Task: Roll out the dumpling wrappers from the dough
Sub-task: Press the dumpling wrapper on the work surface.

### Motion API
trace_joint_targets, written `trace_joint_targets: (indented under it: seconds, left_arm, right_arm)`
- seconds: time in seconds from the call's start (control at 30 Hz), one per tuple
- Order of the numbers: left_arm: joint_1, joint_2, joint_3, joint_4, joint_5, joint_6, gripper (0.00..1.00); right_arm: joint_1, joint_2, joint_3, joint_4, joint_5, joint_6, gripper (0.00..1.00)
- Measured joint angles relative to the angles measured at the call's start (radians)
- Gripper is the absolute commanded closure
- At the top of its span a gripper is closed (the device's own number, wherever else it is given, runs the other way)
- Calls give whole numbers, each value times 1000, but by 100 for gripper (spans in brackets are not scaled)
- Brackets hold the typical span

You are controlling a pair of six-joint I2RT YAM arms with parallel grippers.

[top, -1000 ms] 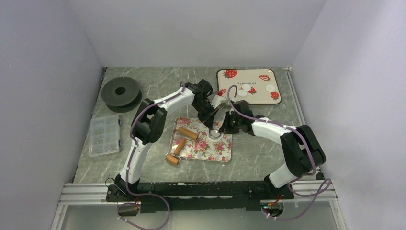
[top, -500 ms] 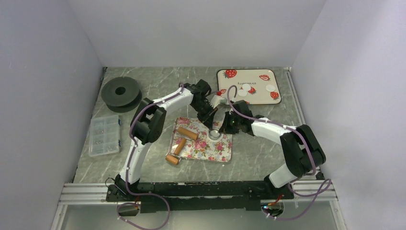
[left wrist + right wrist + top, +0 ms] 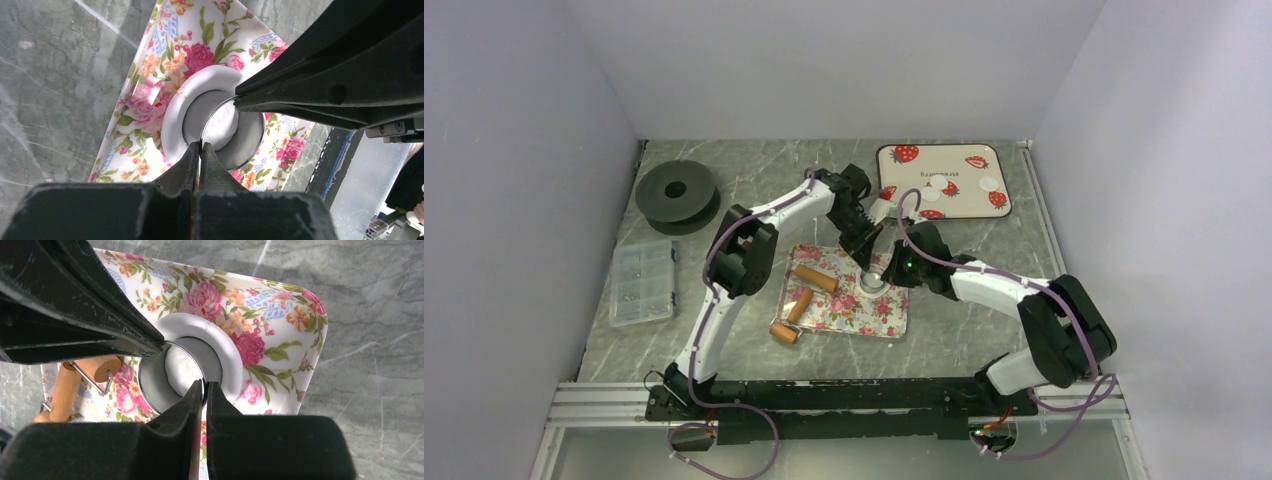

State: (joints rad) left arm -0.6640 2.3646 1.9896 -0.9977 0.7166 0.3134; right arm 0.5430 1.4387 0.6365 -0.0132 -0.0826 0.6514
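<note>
The left end effector [image 3: 199, 146] and right end effector [image 3: 204, 385] each pinch the metal ring [image 3: 209, 114] set in white dough [image 3: 172, 107] on the floral tray [image 3: 844, 310]. The dumpling wrappers [image 3: 990, 183] lie on the strawberry tray [image 3: 964, 207] behind the floral tray, on the desk [image 3: 754, 180].

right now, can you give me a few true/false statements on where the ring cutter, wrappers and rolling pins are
1. The left tool and right tool each pinch the ring cutter rim. True.
2. White dumpling wrappers lie on the strawberry tray. True.
3. The ring cutter sits on the strawberry tray. False: it is over the dough on the floral tray.
4. The left tool holds a rolling pin. False: the rolling pins lie ungripped, apart from both tools.
</note>
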Motion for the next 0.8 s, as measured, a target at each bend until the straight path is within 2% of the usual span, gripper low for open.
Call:
trace_joint_targets:
  seconds: [0.33, 0.43, 0.63, 0.8]
  left_arm:
    - [0, -109, -186, 159, -8, 11, 100]
    - [0, -102, -171, 148, -8, 11, 100]
    - [-3, -35, -58, 51, 6, 13, 100]
    - [-10, -23, -43, 33, 11, 16, 100]
  right_arm:
    - [-91, 137, 182, -188, -151, -104, 100]
    - [-84, 116, 155, -161, -143, -106, 100]
    - [-28, -4, -8, 0, -51, -14, 100]
    - [-18, 0, 13, -40, -21, -1, 100]
